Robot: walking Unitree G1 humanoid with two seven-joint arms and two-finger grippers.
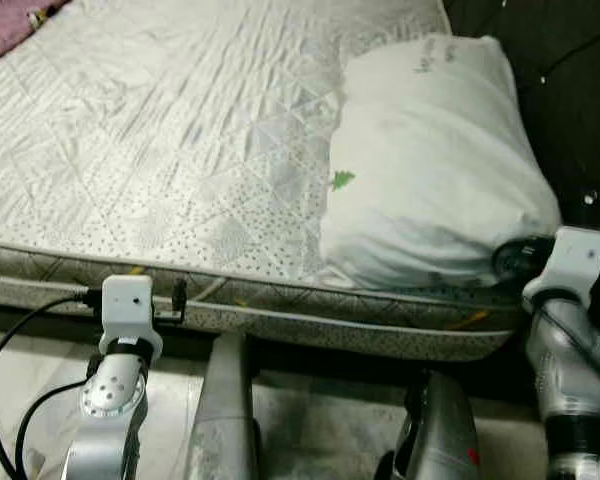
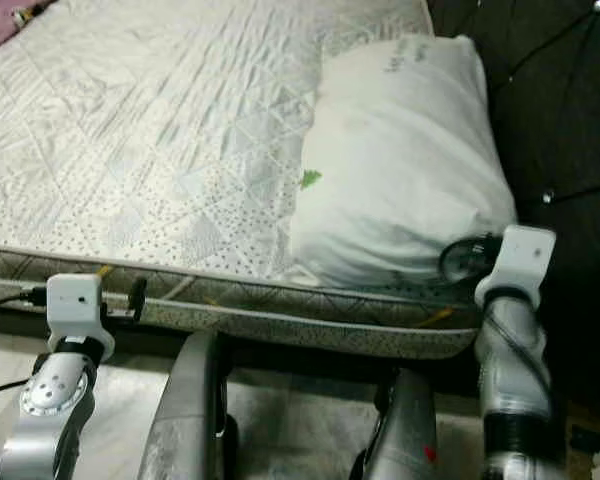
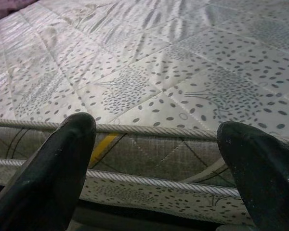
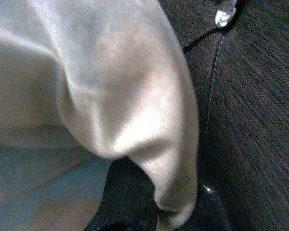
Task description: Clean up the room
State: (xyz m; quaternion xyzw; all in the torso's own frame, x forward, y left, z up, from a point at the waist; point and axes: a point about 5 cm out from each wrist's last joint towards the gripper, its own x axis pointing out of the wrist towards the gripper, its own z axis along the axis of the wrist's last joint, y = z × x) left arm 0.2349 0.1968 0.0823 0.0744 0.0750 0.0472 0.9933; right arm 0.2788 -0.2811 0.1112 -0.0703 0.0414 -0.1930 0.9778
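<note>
A pillow lies on the mattress at its right end, its near corner reaching the mattress's front edge. The right gripper sits at that corner, fabric pinched between its fingers, a dark upholstered surface just right of the pillow. Left of the pillow, the left gripper hangs before the mattress's front edge, fingers spread apart, touching nothing.

Bare mattress left — pillow (bulky) right
</note>
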